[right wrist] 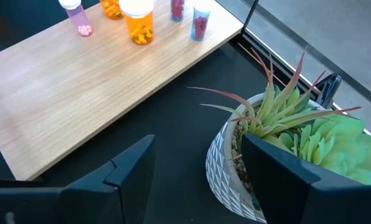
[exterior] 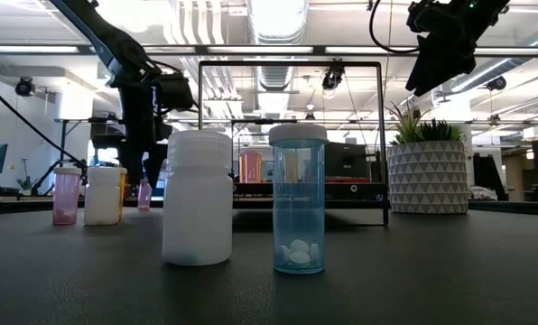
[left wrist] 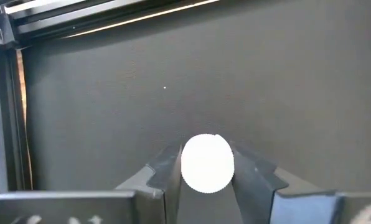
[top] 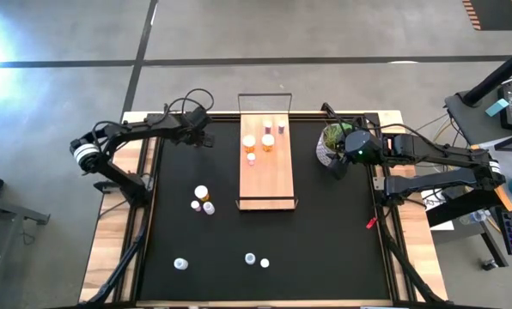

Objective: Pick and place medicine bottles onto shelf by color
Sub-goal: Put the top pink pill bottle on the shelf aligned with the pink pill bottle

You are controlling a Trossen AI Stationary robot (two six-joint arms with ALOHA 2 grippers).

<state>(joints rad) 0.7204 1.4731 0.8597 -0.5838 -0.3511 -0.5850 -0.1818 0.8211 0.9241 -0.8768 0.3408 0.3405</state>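
Bottle in hand: small bottle with a white cap (left wrist: pixel 207 163), at the far left of the bench just left of the shelf's far end; body colour can't be read from above.
Left gripper (top: pixel 206 137): jaws closed tight on that cap, one finger (left wrist: pixel 167 171) on each side.
Slip risk: the hold looks to be on the round cap only, so a quick lift or swing could let the bottle twist out or drop.
Shelf (top: pixel 269 180): light-wood board mid-bench, orange bottles (top: pixel 258 142) and pink ones clustered at its far end; a careless set-down could topple them or mix colours.
Loose bottles: three (top: pixel 203 200) left of the shelf, three white or pale-blue ones (top: pixel 250 258) near the front edge, all standing.
Right gripper (top: pixel 349 148): hovering by the potted plant (right wrist: pixel 285 146), jaws partly open and empty; any descent could catch the leaves.
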